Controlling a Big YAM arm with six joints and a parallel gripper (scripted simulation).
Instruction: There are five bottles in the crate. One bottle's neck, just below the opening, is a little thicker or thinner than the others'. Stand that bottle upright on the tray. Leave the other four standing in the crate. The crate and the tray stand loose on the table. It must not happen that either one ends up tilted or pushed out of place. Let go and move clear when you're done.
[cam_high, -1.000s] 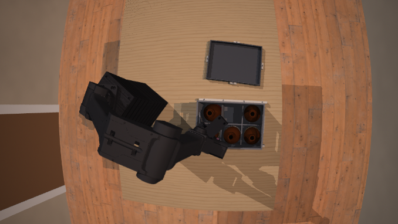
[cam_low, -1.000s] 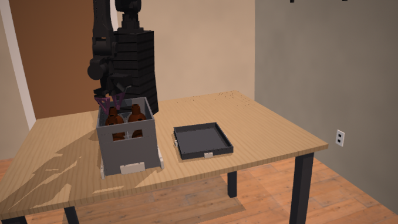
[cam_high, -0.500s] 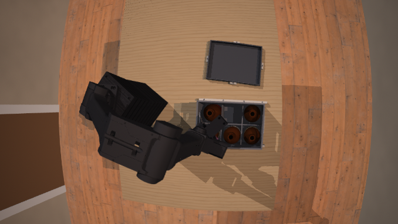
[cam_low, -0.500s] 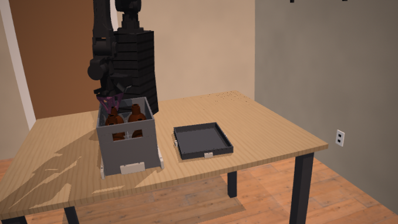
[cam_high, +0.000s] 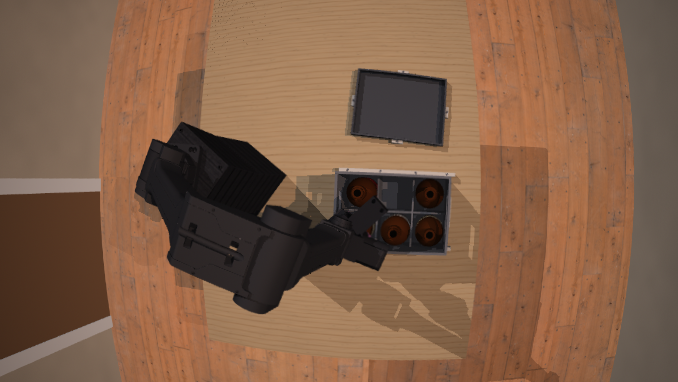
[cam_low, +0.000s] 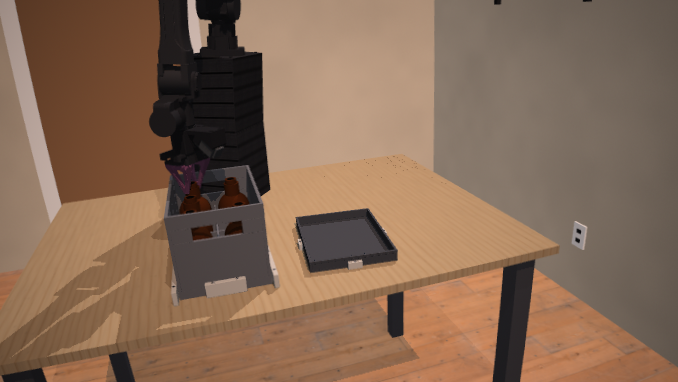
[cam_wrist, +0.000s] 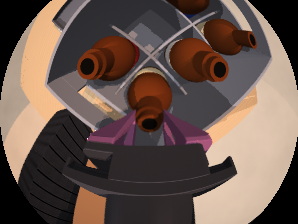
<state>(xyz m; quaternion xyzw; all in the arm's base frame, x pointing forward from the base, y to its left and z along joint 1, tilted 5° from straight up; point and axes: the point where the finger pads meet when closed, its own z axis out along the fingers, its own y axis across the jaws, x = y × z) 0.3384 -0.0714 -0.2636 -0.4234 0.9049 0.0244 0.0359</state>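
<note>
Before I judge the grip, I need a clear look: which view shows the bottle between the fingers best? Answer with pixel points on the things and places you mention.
The wrist view: the gripped bottle's (cam_wrist: 149, 95) neck and opening face it, fingers either side. The top view shows only a sliver; the exterior view doesn't show it clearly.

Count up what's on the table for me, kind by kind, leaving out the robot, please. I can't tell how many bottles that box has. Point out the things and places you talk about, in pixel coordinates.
Brown bottles (cam_high: 429, 194) (cam_low: 231, 192) (cam_wrist: 150, 92): 5, all in the crate
Grey crate (cam_high: 449, 215) (cam_low: 220, 260) (cam_wrist: 75, 35): 1
Dark tray (cam_high: 400, 107) (cam_low: 345, 240): 1
Total: 7
</note>
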